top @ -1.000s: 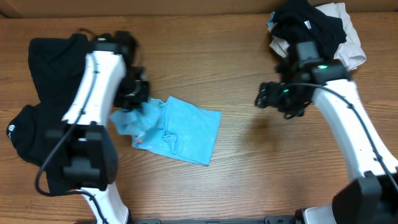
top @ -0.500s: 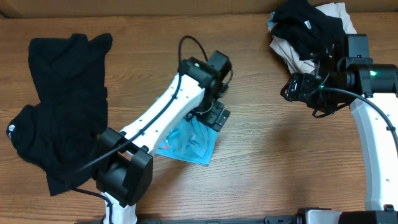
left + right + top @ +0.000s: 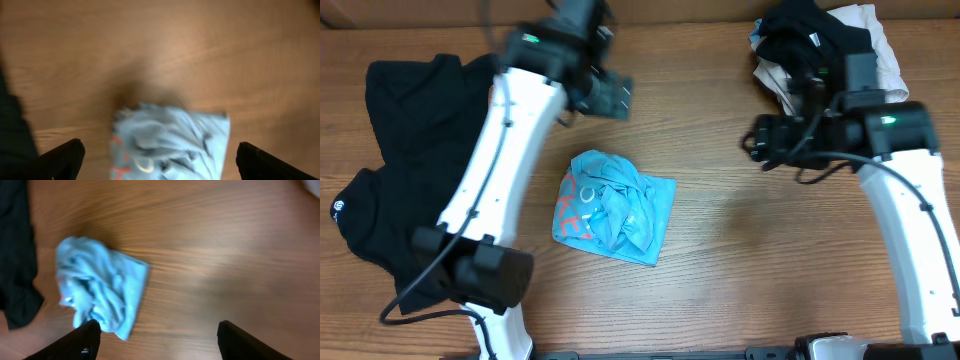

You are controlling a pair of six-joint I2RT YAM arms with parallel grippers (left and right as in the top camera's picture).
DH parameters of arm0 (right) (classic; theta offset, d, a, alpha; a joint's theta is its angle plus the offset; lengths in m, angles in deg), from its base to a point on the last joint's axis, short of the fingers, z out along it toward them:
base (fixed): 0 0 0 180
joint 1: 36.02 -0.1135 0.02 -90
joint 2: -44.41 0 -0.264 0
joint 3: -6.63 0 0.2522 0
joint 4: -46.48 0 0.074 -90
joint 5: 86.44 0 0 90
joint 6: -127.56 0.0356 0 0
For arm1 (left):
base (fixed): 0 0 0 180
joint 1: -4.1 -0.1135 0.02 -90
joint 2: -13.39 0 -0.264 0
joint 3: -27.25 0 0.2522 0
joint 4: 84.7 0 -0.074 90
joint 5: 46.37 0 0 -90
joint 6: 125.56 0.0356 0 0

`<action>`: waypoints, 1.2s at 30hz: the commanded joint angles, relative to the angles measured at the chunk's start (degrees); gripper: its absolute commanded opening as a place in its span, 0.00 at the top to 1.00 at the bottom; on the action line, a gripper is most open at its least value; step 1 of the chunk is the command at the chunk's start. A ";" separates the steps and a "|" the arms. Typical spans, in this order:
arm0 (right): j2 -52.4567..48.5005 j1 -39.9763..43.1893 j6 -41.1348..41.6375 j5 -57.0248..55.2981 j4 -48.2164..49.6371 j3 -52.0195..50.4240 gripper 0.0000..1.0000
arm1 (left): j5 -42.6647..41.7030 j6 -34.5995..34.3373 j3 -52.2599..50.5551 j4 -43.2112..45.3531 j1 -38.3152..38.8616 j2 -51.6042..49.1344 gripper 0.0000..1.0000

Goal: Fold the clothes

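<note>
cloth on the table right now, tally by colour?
light blue T-shirt, crumpled mid-table: 1
black shirt, spread at the left: 1
beige and black bundle, far right corner: 1 (how many pieces it holds cannot be told)
Total: 3, counting the bundle as one

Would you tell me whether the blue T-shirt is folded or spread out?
Folded, but roughly: the blue T-shirt lies as a small squarish bundle, its top layer rumpled and bunched.
</note>
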 commanded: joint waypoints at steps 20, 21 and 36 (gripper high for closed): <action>-28.41 -38.60 -3.50 -18.03 33.51 0.22 0.24 | 0.63 -0.90 -2.62 0.59 -16.90 1.07 0.00; -28.87 -38.60 -3.50 -17.49 34.18 0.22 0.26 | 0.74 -0.70 -2.62 0.70 -16.90 1.07 0.00; -31.54 -38.71 -3.43 -13.35 36.68 0.22 0.51 | 1.09 0.81 -2.64 0.92 -16.92 1.05 0.00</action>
